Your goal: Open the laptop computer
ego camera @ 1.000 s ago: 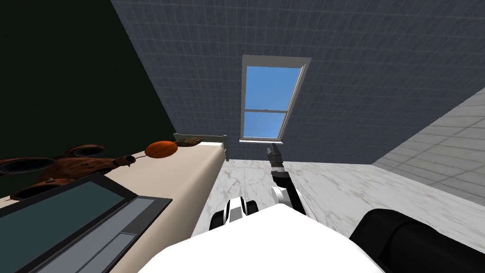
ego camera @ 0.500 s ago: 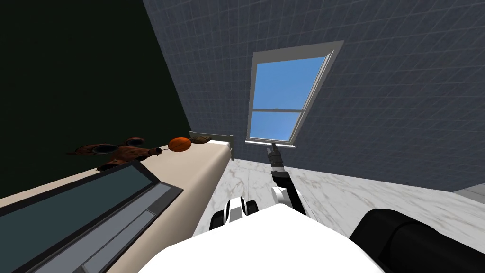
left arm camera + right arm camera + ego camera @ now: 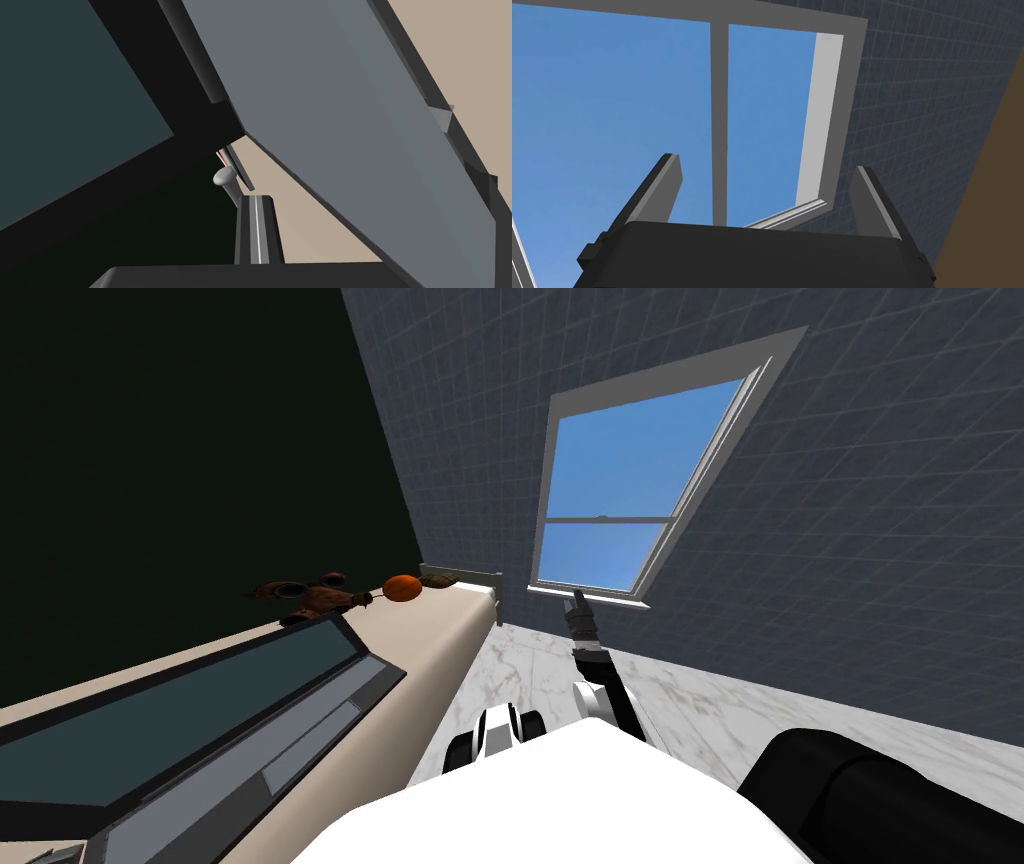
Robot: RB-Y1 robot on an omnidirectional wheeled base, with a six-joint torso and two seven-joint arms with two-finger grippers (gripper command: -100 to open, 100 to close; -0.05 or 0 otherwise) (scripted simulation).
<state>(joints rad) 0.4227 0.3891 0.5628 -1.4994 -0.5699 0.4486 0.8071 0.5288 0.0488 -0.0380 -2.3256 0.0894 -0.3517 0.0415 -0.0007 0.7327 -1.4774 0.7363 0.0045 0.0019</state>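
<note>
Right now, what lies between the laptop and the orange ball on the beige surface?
In the head view, a dark brown object lies between the laptop and the orange ball, all on the beige surface.
</note>
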